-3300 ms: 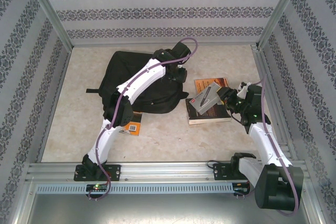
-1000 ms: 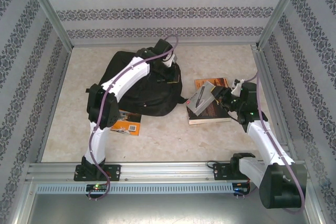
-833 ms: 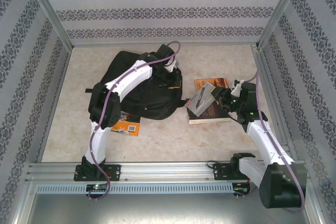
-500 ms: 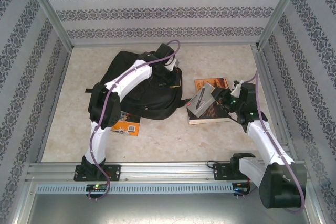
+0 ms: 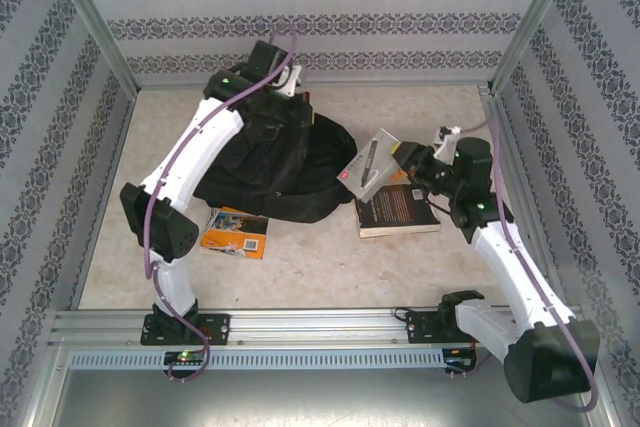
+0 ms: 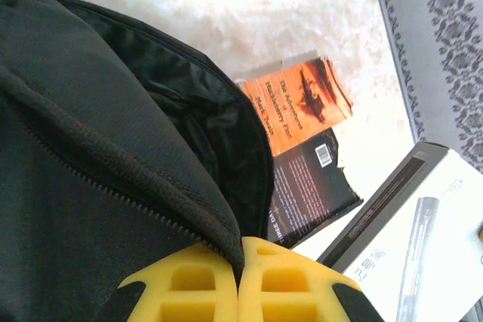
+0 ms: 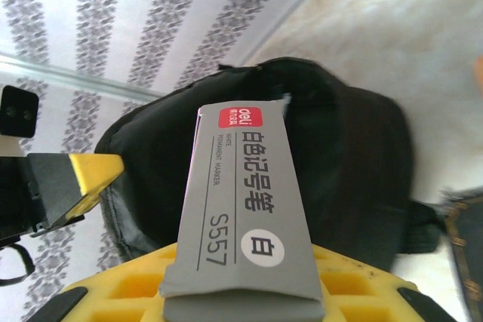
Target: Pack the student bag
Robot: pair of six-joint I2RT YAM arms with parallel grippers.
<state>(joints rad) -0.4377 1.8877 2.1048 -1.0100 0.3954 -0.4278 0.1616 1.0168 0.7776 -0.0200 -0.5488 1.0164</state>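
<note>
Top external: left gripper (image 5: 290, 90) clamps the student bag's (image 5: 268, 165) rim; right gripper (image 5: 406, 159) clamps a marker box (image 5: 368, 164).

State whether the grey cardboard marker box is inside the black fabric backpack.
Out: the right gripper holds the grey cardboard marker box beside the black fabric backpack, not inside it.

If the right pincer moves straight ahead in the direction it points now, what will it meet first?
Most likely the student bag: the right pincer, shut on the grey marker box, points at the bag's dark fabric, so the box's far end would touch it first. Depth is unclear.
</note>
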